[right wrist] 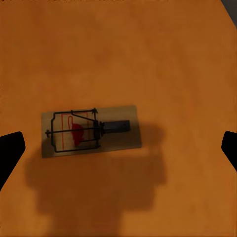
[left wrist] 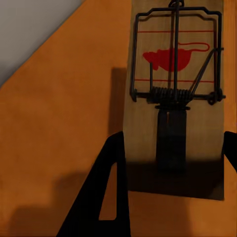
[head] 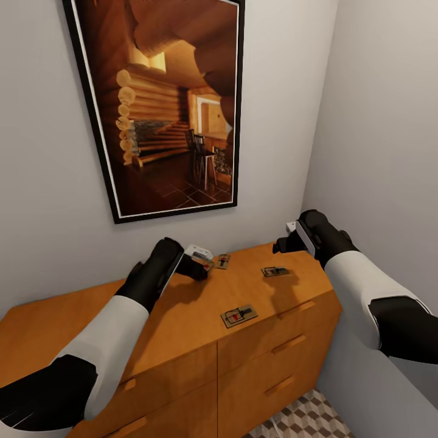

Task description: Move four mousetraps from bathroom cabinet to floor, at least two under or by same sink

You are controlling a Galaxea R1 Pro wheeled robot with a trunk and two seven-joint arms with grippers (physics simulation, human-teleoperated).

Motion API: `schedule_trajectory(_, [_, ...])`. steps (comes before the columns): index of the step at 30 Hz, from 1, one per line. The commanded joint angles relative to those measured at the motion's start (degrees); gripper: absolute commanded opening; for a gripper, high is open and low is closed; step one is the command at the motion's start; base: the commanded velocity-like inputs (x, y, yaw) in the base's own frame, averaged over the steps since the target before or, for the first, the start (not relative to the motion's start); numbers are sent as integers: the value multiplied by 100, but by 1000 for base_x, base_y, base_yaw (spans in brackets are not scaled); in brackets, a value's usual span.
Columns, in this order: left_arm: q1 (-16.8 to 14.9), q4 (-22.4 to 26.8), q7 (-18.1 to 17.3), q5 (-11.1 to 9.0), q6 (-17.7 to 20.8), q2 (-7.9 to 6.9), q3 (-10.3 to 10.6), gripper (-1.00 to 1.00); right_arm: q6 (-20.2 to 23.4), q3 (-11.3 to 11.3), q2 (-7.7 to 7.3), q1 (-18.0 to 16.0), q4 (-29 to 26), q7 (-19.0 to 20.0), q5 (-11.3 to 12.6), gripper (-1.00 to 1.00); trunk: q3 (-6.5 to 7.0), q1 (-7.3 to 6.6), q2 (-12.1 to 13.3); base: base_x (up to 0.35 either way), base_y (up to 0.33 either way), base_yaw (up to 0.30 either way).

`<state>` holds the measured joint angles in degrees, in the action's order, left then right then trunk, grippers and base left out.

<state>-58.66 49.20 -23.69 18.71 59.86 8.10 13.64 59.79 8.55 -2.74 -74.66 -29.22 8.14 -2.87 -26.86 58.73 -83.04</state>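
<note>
You are facing the cabinet [head: 182, 340], the orange-brown chest standing in the corner under a large black-framed picture [head: 164, 103] of a log-cabin room. Three of the mousetraps you can see are lying on the cabinet's top and one is held just above it in your left hand, none on the bathroom floor [head: 307, 420], whose cube-patterned tiles are showing at the foot of the cabinet.

Your left hand [head: 204, 264] is hanging just over the cabinet's top near the back wall. In the left wrist view its fingers [left wrist: 106, 197] are closed on both edges of one mousetrap [left wrist: 175, 98], the tan board held between them with its red mark and wire bar facing up. In the head view that trap [head: 205, 263] is mostly hidden by the hand.

Just beside that hand, toward the corner, a second mousetrap [head: 222, 261] is lying near the wall. A third mousetrap [head: 275, 271] is sitting further toward the cabinet's right end, and your right hand [head: 281, 245] is hovering above it, clear of it. In the right wrist view that hand's fingertips [right wrist: 10, 148] are spread wide at both edges, holding nothing, with this trap [right wrist: 91, 130] flat on the wood below.

The fourth mousetrap [head: 238, 316] is lying near the cabinet's front edge, above the right column of drawers.
</note>
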Motion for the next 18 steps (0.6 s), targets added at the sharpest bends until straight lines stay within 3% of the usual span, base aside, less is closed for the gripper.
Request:
schedule_trajectory(1, [-4,16,-53,62,14,0,1,-100,21,36,-8,-4,-8,46,-32,100,-7,0,-4,0,0,0])
schedule_trajectory(9, [-5,274,-56,70,14,-9,-43,-100,21,25,-8,-4,-20,45,-30,100,-7,0,-4,0,0,0])
schedule_trajectory(18, [-5,350,-57,112,14,-18,-513,-100,21,31,-8,-4,-22,47,-30,100,-7,0,-4,0,0,0])
